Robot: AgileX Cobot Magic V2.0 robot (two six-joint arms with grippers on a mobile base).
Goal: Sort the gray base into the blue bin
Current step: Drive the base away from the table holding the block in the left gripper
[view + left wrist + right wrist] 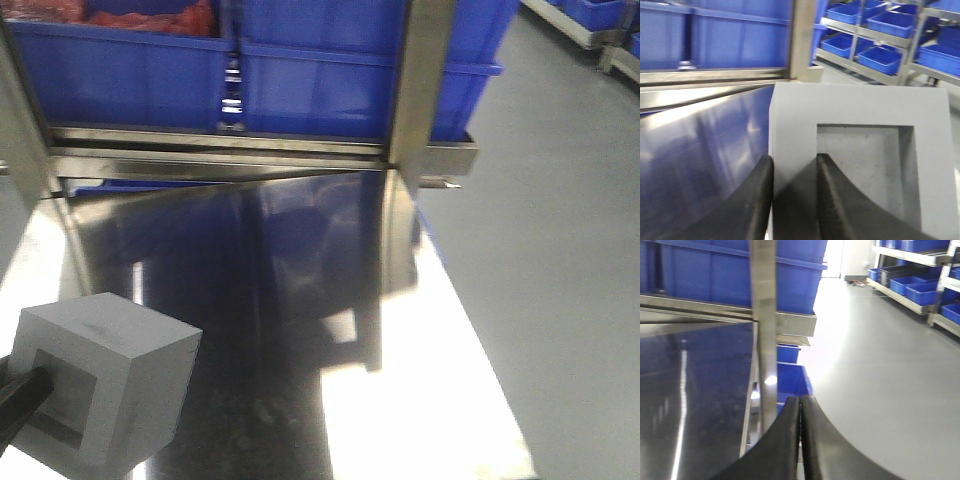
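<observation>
You have one gray base [105,385], and your left hand [794,165] is pinching it. One black finger [840,200] goes into the square recess and the other finger lies on the outer side, so the thick frame wall is squeezed between them. In the front view the base appears tilted, with the recessed face turned toward the hand. Its bottom edge is held clear of the shiny dark surface [300,300] under it. Ahead of this hand, past the far edge of the surface, two large bins stand side by side on a metal shelf [250,140]. One blue bin [110,75] holds something red-orange, and a second blue bin [320,85] is just beside it. The base is well apart from both and is in neither of them. One upright metal post [420,80] stands in front of the second bin. Your right hand [800,407] has its two fingers pressed together with nothing between them. It hangs over the edge of the surface, beside the post, and the gray floor [880,365] is on its outer side. Below and ahead of it two smaller blue crates [792,377] sit under the surface.
</observation>
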